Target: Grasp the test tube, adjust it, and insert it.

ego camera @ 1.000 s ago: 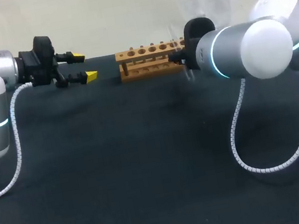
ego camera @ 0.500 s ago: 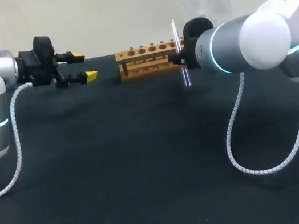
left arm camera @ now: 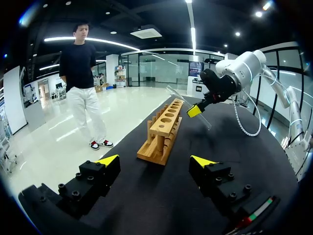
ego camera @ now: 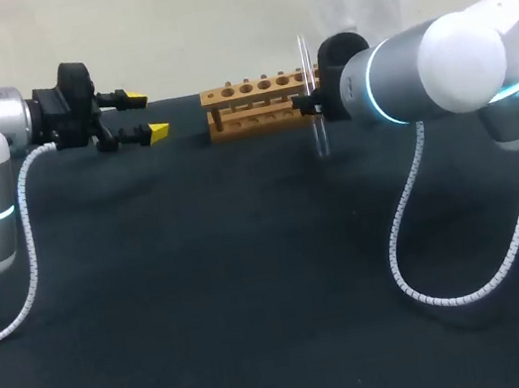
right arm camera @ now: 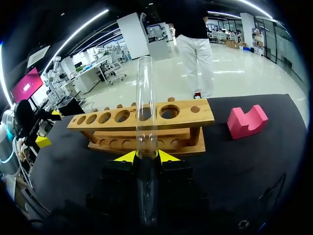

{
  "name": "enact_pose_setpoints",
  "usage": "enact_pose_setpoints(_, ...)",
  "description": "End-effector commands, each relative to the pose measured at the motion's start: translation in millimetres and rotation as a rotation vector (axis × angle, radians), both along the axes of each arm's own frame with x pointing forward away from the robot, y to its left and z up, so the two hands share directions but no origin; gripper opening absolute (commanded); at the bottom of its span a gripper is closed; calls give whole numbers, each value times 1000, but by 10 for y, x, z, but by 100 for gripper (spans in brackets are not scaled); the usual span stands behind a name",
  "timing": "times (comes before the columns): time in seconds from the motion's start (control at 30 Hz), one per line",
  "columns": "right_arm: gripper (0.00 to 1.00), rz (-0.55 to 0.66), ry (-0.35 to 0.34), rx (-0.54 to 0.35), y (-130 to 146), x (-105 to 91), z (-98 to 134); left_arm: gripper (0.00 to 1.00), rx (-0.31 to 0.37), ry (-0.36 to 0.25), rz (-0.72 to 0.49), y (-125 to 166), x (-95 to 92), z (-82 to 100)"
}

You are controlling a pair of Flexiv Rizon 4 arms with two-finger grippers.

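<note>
Well, right hand [right arm camera: 147,156] grips the slanted test tube [right arm camera: 146,107] near the rack [right arm camera: 183,113]; left hand [left arm camera: 155,160] stands open.

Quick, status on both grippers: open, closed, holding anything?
Left gripper: open, holding nothing.
Right gripper: shut on the test tube.

Rack [ego camera: 246,89]: right end hidden behind the right arm [ego camera: 429,74]. Test tube [ego camera: 319,138]: faint against the cloth, lower end indistinct.
</note>
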State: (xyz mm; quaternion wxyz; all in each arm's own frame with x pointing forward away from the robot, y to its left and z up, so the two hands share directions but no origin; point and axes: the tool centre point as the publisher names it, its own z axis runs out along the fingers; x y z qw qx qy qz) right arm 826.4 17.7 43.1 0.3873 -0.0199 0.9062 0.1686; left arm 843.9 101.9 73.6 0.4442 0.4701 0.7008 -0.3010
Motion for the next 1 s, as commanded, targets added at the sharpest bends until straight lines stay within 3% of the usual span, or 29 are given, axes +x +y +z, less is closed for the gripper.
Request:
enact_pose_setpoints(0.03,0,13,29,-10,-10,39,-15,100,-4,-6,2,5,-13,-11)
enact_pose_setpoints(0.43,0,58,101,-18,-22,49,-55,100,-4,-6,2,5,-13,-11)
enact_pose_setpoints(1.0,0,-27,64,-14,-98,-84,79,100,-4,-6,2,5,-13,-11)
